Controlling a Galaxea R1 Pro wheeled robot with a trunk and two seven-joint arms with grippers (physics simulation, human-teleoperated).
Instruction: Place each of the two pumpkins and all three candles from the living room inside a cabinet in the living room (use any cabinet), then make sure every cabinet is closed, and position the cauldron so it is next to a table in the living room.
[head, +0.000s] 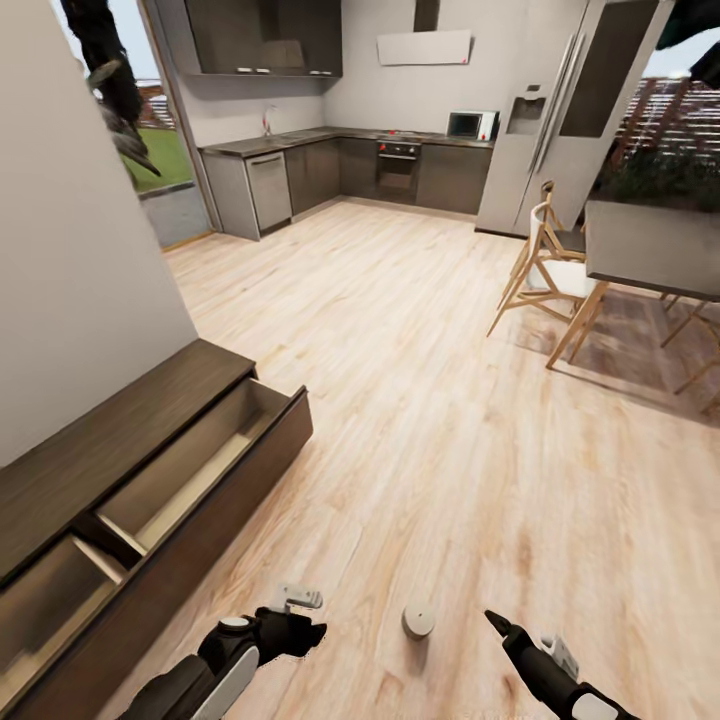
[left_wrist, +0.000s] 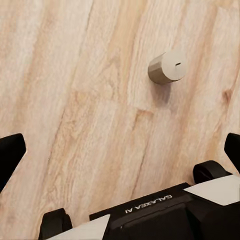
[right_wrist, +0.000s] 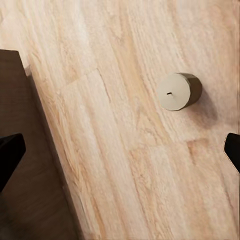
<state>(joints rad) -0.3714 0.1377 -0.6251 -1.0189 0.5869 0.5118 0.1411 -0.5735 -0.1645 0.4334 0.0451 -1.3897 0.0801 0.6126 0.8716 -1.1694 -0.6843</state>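
- While both arms hang low over the pale plank floor (head: 450, 420), you have one candle (head: 418, 620) standing upright on the boards between the left gripper (head: 300, 600) and the right gripper (head: 497, 622), touching neither.
- Seen from the left wrist, the candle (left_wrist: 167, 66) is a short, pale cylinder with a small wick slot in its top; that claw's fingertips (left_wrist: 11, 150) sit far apart at the edges of the view.
- Seen from the right wrist, the candle (right_wrist: 179, 91) stands clear of the cabinet (right_wrist: 25, 165); dark fingertips (right_wrist: 10, 152) at opposite edges suggest these jaws are spread too.
- Expect a light, rigid, smooth piece that may tip or roll if nudged off-centre.
- Take it across the round side wall, about mid-height, with the pads square to it; the low body leaves little room above the floor.
- Beside your left arm, the cabinet (head: 120, 440) has a drawer (head: 200, 460) pulled out, its beige inside in view and nothing visible in it.
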